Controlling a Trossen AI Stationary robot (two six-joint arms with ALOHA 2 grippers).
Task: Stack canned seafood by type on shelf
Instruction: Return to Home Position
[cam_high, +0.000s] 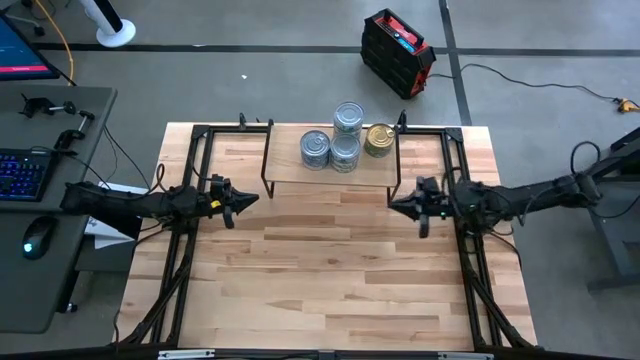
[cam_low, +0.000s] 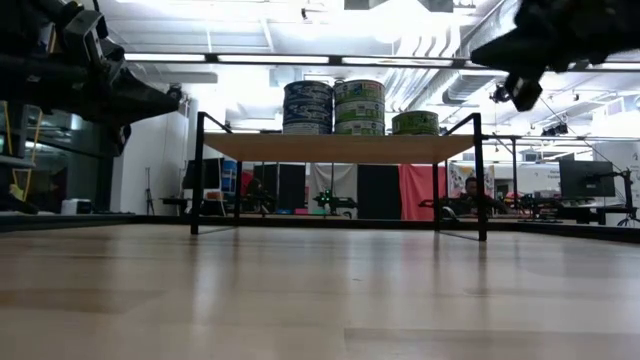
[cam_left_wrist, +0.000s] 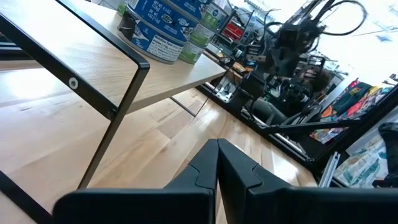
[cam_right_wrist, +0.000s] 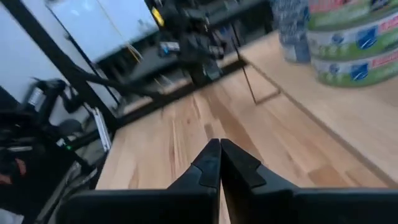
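Hovering shut and empty, our left gripper (cam_high: 243, 199) and right gripper (cam_high: 402, 206) flank the low light-wood shelf on black wire legs (cam_high: 330, 172). We judge a careless swing could jolt it and topple the blue-sided, silver-lidded tins (cam_high: 346, 118) stacked on it, perhaps three high, beside the gold tin (cam_high: 379, 140).

— Overhead looked straight down on the whole table (cam_high: 330, 280); the low one sat level with it.
— Wrist cameras faced each other, close in; all four caught the shelf (cam_high: 330, 178).
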